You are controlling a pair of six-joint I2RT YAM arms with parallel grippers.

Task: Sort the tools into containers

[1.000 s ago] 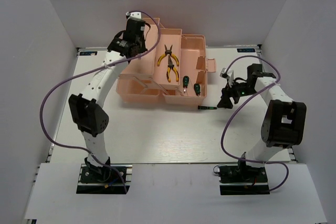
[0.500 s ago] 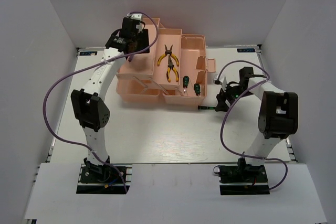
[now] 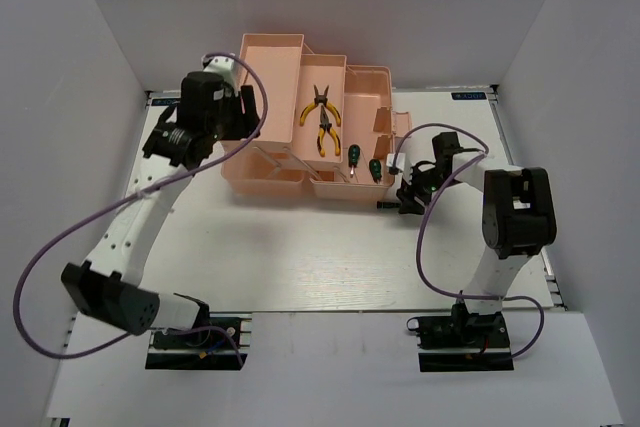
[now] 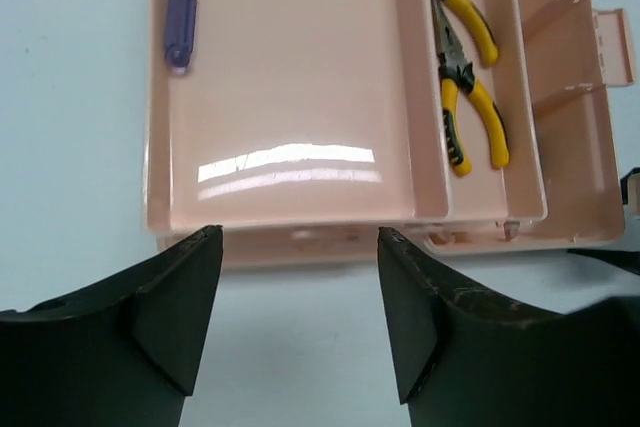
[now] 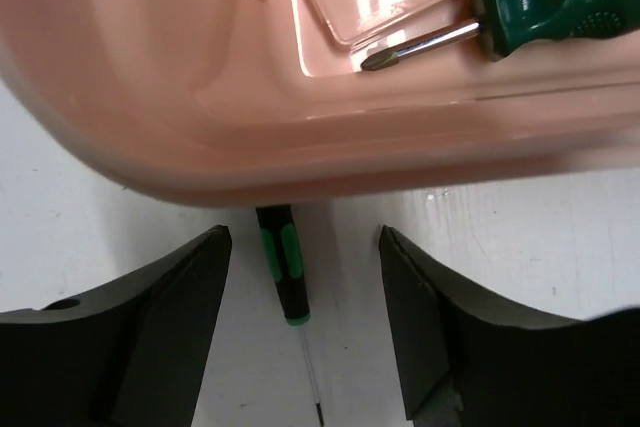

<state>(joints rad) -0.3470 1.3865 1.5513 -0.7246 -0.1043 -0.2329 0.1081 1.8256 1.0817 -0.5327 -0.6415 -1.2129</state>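
Note:
The peach-pink toolbox [image 3: 385,97] stands open at the back, its trays [image 4: 300,67] fanned out. A blue-handled screwdriver [image 4: 180,12] lies in the wide tray. Yellow-and-black pliers [image 3: 322,119] [image 4: 468,97] lie in the narrow tray beside it. Two green-and-black screwdrivers [image 3: 353,155] rest in the front compartment, one of them close under the right wrist [image 5: 560,2]. Another green-and-black screwdriver [image 3: 390,205] [image 5: 283,267] lies on the table against the toolbox wall. My right gripper [image 3: 405,197] [image 5: 305,237] is open, a finger on each side of its handle, not touching it. My left gripper [image 3: 243,107] [image 4: 300,237] is open and empty, beside the toolbox's left edge.
White walls close in the table [image 3: 300,257] on the left, right and back. The toolbox's latch tab [image 3: 402,123] sticks out towards the right arm. Purple cables [image 3: 440,247] loop from both arms over the table.
The left arm has swung back to the left, away from above the rear tray, and its jaws have opened. The right gripper has moved left and down around the screwdriver on the table.

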